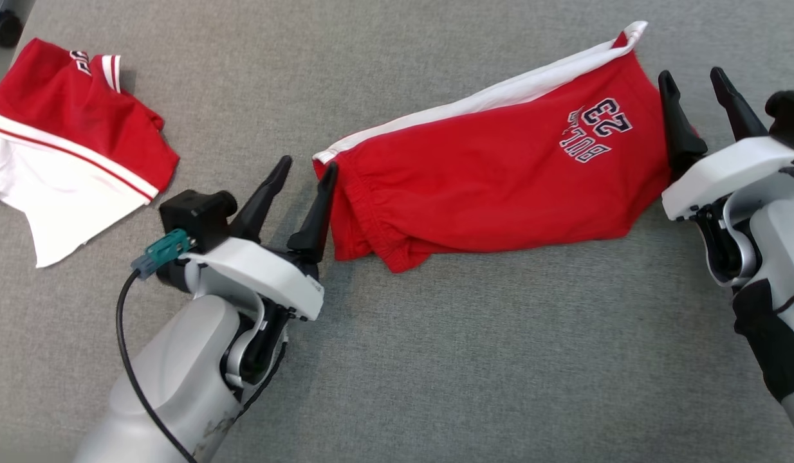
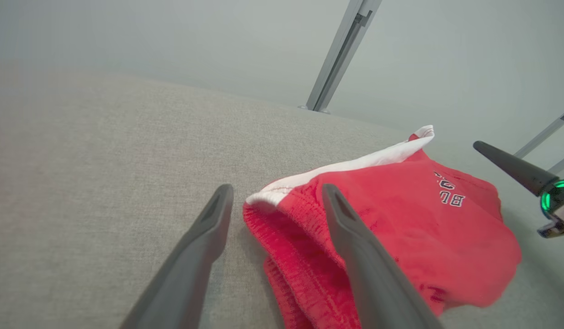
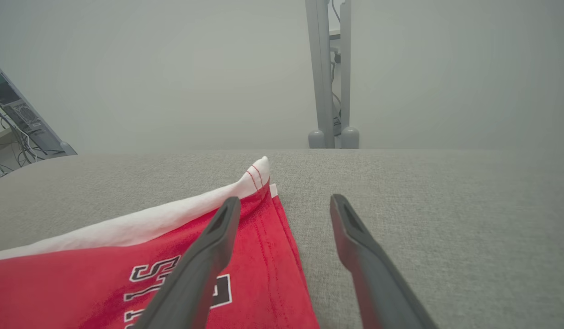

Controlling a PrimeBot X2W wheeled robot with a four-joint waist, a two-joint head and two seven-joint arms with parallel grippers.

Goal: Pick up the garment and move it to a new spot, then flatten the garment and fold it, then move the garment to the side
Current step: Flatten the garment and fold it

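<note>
Garment: red folded fabric shorts (image 1: pixel 500 173), white side stripe, "23" print.
L gripper (image 1: pixel 309 163), R gripper (image 1: pixel 691 72): fingers spread, one at each end of shorts.
Head view: 2nd red-white garment (image 1: pixel 69 141) seen left of shorts.

bright even light, soft shadows, hazy backgrounds and edge stretch in wrist views

Red-white clothing item (image 1: pixel 69 148) crumpled on grey fabric surface (image 1: pixel 435 360); metal post (image 3: pixel 325 73) behind
</note>
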